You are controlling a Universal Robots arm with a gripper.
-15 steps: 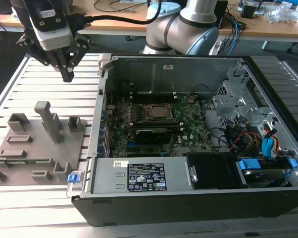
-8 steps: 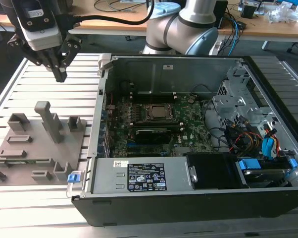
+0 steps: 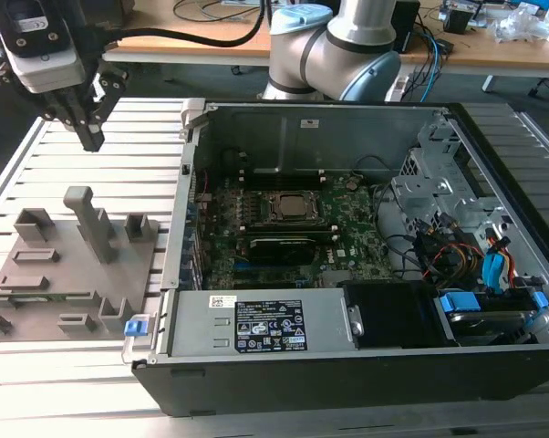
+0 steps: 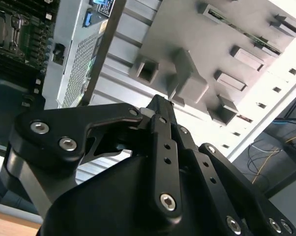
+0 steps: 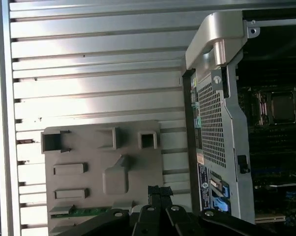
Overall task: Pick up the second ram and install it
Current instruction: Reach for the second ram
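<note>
1. The open computer case (image 3: 320, 119) (image 5: 212, 123) (image 4: 74, 64) lies on its side on the slatted metal tabletop (image 3: 119, 164) (image 5: 89, 64). The green motherboard (image 3: 347, 228) and its processor socket (image 3: 288, 208) are exposed inside the case.
2. A grey holder tray (image 3: 74, 274) (image 5: 89, 182) (image 4: 207, 44) with raised blocks and slots rests on the tabletop just beside the case, on the exterior view's left of it.
3. The second ram (image 5: 81, 212) (image 4: 239, 29) lies flat in a long slot of that tray, outside the case, in the tray half farthest from the case's back wall.
4. The gripper (image 3: 92, 137) (image 4: 160, 103) (image 5: 158, 189) hangs in the air on the exterior view's left of the case. It is above the tabletop near the tray's far end and points downward.
5. Its jaws are clenched together with nothing between them. They touch neither the tray nor the second ram, and the stick sits well apart from them.
6. The arm's (image 3: 347, 46) grey body stands behind the case's back wall.
</note>
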